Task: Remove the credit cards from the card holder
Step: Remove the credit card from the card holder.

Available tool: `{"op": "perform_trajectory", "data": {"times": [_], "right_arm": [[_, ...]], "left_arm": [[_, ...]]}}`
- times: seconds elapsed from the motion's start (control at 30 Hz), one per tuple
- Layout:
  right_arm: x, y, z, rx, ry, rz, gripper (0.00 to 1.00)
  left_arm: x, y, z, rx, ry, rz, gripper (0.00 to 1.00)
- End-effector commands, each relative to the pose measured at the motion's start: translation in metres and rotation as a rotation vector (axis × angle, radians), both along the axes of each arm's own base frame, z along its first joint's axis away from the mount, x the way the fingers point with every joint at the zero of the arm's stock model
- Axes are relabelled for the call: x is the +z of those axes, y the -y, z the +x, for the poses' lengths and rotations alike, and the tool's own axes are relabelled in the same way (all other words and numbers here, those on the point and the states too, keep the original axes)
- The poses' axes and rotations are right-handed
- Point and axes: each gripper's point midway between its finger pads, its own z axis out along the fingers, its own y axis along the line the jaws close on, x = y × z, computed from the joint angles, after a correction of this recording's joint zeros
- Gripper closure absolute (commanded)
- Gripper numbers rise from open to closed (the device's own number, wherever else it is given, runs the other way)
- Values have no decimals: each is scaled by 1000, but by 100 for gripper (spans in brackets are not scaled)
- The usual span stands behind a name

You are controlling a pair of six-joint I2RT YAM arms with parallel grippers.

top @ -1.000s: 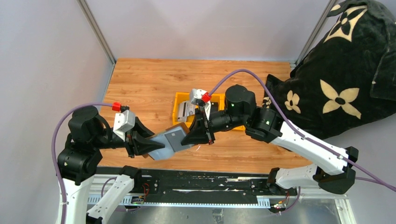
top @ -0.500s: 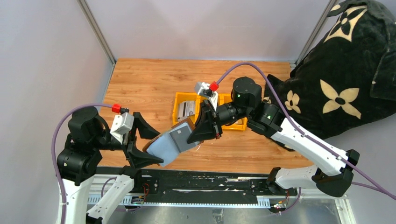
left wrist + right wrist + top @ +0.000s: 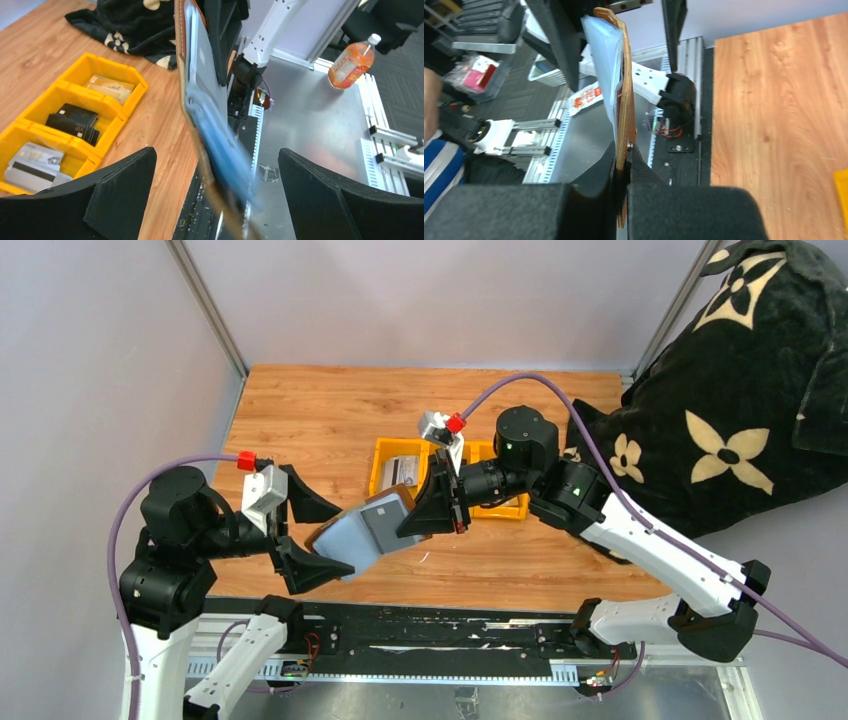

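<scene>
The left gripper [image 3: 345, 540] stands with its jaws spread wide. In its wrist view we see a clear gap between each black finger [image 3: 115, 200] and the card holder [image 3: 365, 532], which hangs between them untouched. The right gripper [image 3: 412, 523] is clamped on the card holder. In its own wrist view the two fingers [image 3: 594, 175] pinch one edge, and the wallet rises from them edge-on, brown leather on one face and pale blue lining on the other.

From above, we see the card holder lying open and tilted between the two arms, over the near part of the table [image 3: 320, 410]. A darker grey rectangle shows on its inner face, and we cannot tell whether that is a slot or a card.

Credit cards [image 3: 35, 160] lie in the yellow bin [image 3: 15, 137] behind the right gripper: silvery-grey ones in the compartment nearest the left wrist camera, black ones in the middle, tan ones in the far compartment. A black blanket [image 3: 740, 390] with pale flowers lies at the table's right edge.
</scene>
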Motion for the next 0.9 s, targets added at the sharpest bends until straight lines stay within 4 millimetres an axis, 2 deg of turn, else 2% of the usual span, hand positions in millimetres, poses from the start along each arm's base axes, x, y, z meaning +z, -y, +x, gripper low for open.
{"op": "perform_trajectory", "data": {"times": [0.0,0.1,0.17,0.23,0.27,0.3,0.33,0.43,0.53,0.6,0.67,0.73,0.77,0.83,0.87], "right_arm": [[-6,-7,22,-157,115,-41,100],[-10,-11,29,-241,183,-83,100],[-10,-11,32,-282,213,-91,100],[-5,-11,31,-301,237,-77,100],[-3,-11,31,-305,242,-70,100],[-1,-11,30,-305,245,-60,100],[1,-11,29,-303,249,-52,100],[2,-16,22,-280,257,-41,100],[-2,-26,13,-244,259,-45,100],[-5,-33,7,-224,258,-48,100],[-6,-38,6,-228,252,-51,100],[-9,-40,14,-273,245,-63,100],[-9,-39,18,-300,247,-69,98],[-11,-37,23,-332,249,-76,86],[-11,-35,23,-335,251,-75,82]], "left_arm": [[0,-1,17,110,-57,-21,0],[6,0,27,153,-55,-75,1],[-2,-2,39,205,-50,-62,11],[-18,-10,59,300,-59,-2,34],[-27,-13,69,338,-74,34,52],[-36,-17,73,361,-91,72,64],[-42,-19,77,374,-87,103,71],[-48,-24,83,409,-87,132,81],[-50,-29,89,451,-79,144,95],[-51,-32,92,467,-56,158,98],[-51,-30,89,448,-50,155,91],[-48,-26,79,395,-28,140,88],[-47,-24,75,376,-21,134,90],[-42,-23,69,350,6,123,100],[-40,-22,66,342,15,118,100]]}}
